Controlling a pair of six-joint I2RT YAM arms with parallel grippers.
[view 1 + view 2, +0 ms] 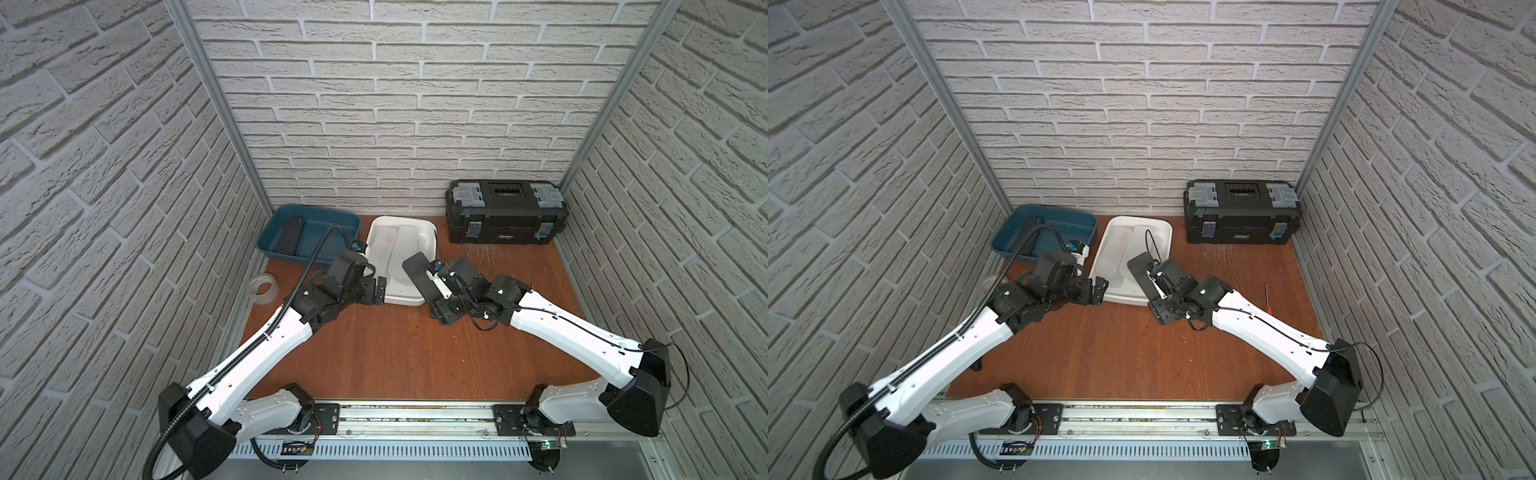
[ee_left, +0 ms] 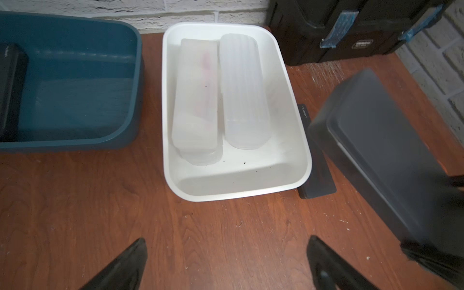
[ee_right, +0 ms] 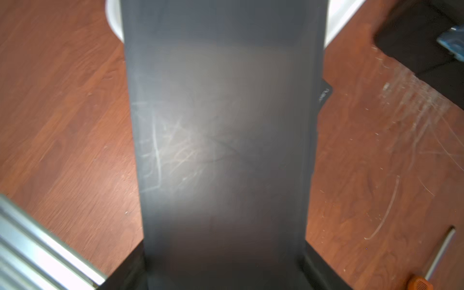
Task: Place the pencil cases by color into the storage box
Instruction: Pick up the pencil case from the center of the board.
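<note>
My right gripper (image 1: pixel 433 297) is shut on one end of a matte black pencil case (image 1: pixel 419 275), held tilted above the table at the front right corner of the white storage box (image 1: pixel 401 298). This case fills the right wrist view (image 3: pixel 221 125). Two frosted white pencil cases (image 2: pixel 195 100) (image 2: pixel 243 93) lie side by side in the white box. A second black case (image 2: pixel 317 175) lies on the table against that box's right wall. The blue storage box (image 1: pixel 328 218) holds another black case (image 1: pixel 291 237). My left gripper (image 2: pixel 227 247) is open and empty, at the white box's front left corner.
A black toolbox (image 1: pixel 505 212) stands at the back right against the wall. A clear tape roll (image 1: pixel 263 289) sits at the table's left edge. An orange-handled screwdriver (image 1: pixel 1266 301) lies on the right side of the table. Brick walls close in three sides.
</note>
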